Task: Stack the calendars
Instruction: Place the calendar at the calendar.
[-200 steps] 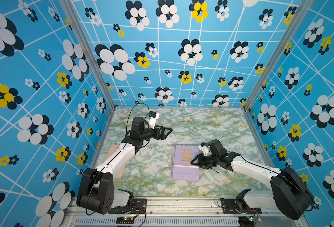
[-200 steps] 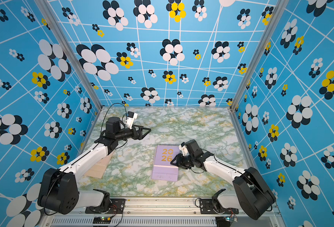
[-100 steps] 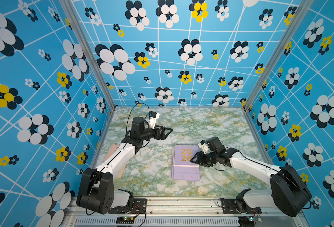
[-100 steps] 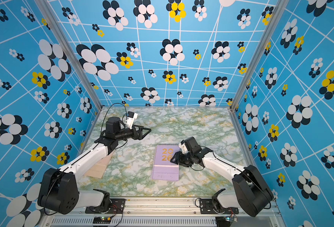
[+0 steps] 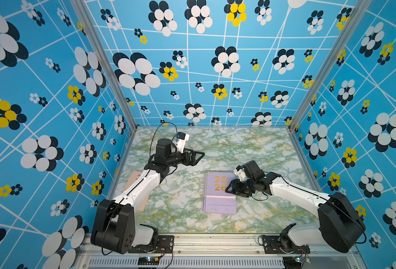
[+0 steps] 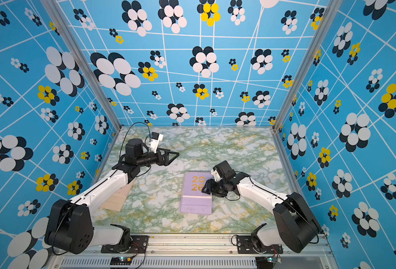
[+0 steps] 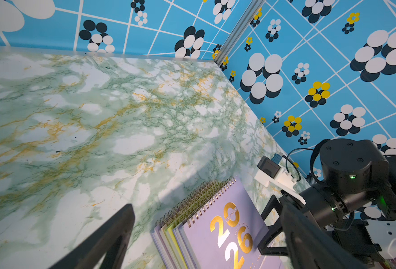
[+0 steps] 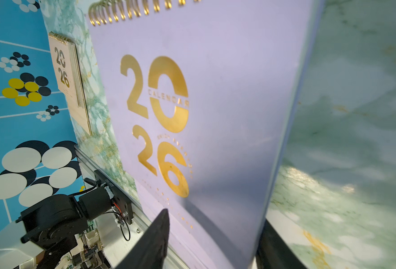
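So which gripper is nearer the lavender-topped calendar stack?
Right. The right gripper is at the right edge of the stack, jaws straddling it; the left gripper hangs open, well clear, off beyond the spiral end.

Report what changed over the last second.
The right gripper spread its jaws wider at the right edge of the top lavender calendar, apparently letting go of it, and its wrist edged slightly toward the far wall. Unchanged: the calendar stack lies flat in the same spot, the left gripper hovers open above the table, and the peach calendar lies partly under the left arm.
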`<state>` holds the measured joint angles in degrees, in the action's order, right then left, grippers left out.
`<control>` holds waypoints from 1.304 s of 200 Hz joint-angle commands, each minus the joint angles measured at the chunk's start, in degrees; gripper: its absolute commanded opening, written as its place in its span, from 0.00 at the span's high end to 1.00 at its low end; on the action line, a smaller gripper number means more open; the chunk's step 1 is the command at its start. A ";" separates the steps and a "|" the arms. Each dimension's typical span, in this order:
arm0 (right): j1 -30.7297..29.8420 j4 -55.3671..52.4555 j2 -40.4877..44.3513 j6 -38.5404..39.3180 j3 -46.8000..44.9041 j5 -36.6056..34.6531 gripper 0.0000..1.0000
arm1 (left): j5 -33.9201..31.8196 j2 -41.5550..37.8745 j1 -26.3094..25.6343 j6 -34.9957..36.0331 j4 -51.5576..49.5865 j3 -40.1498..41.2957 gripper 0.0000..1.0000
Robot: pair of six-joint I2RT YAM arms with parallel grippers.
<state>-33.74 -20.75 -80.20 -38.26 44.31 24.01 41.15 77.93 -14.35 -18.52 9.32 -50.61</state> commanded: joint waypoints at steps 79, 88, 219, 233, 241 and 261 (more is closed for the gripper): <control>-0.52 -6.34 -3.62 2.09 3.47 -7.70 0.40 | 1.13 0.15 -0.42 1.21 -0.15 -0.45 0.00; -0.54 -6.43 -3.64 1.97 3.58 -8.00 0.38 | 1.13 0.25 -0.38 1.22 -0.17 -0.45 0.00; -0.63 -7.99 -6.94 2.63 9.08 -11.71 0.27 | 1.22 0.21 -0.42 1.25 -0.23 -0.60 0.01; -0.56 -7.93 -7.63 2.77 9.77 -11.53 0.26 | 1.27 0.37 -0.41 1.27 -0.21 -0.54 0.00; -0.63 -7.92 -7.94 2.89 10.10 -11.53 0.26 | 1.27 0.29 -0.42 1.23 -0.22 -0.54 0.01; -0.78 -7.89 -8.60 3.09 11.02 -11.78 0.26 | 1.24 0.28 -0.42 1.31 -0.35 -0.54 0.00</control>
<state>-34.17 -26.87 -87.90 -36.51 53.43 13.56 41.15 77.93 -14.35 -18.35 9.21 -50.61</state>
